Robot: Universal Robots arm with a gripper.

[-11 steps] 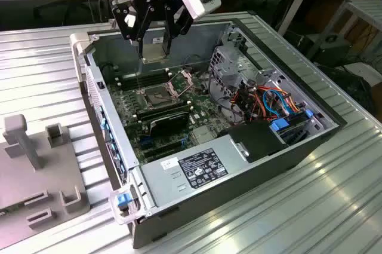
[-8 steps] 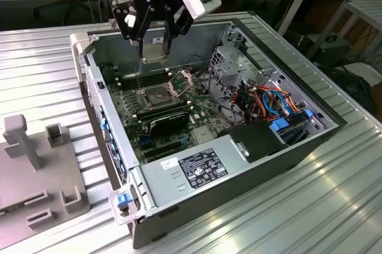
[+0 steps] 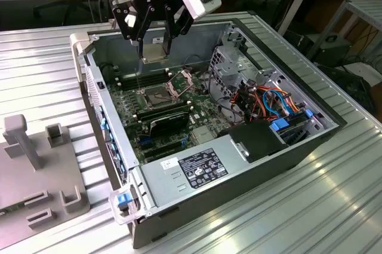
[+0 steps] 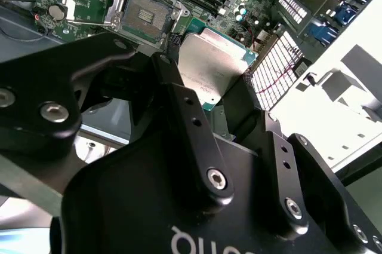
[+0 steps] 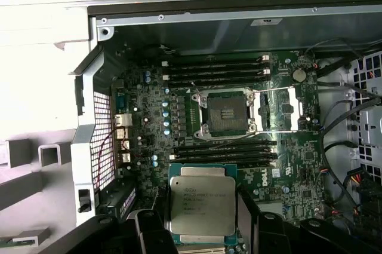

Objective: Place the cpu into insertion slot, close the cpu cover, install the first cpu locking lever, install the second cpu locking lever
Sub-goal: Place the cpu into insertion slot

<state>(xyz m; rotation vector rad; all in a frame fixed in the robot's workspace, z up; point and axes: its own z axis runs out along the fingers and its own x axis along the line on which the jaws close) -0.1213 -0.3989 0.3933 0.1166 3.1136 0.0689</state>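
Ribbed aluminium table (image 3: 334,194) carries an open computer case (image 3: 89,80) lying on its side, with a grey moulded fixture (image 3: 36,164) on the exterior view's left and desks and cables in the background. Inside the case a green circuit board (image 3: 128,107) faces up, next to a labelled power supply (image 3: 197,170) and a bundle of coloured wires (image 3: 268,101). The arm reaches in from above at the far side of the case, its wrist turned so that the black gripper (image 3: 153,48) points straight down at the board. Its two fingers (image 4: 173,86) are clamped on opposite edges of the cpu (image 3: 155,55), which hangs roughly level, silver top towards the wrist, clear above the board and touching nothing but the fingers. In the first wrist view the cpu (image 5: 202,205) sits between the finger ends, off to one side of the insertion slot (image 5: 227,112), with a bank of long black memory slots (image 5: 227,149) lying between the two. The slot is bare, its dark pin field exposed inside the silver rim. The cpu cover (image 5: 268,110) is swung fully open and lies back flat beside the slot on the side away from the case's perforated rear wall (image 5: 101,140), green board showing through its window. In the exterior view the slot lies below the gripper and a little nearer the camera, so the chip is well apart from it in height. The locking levers are free.
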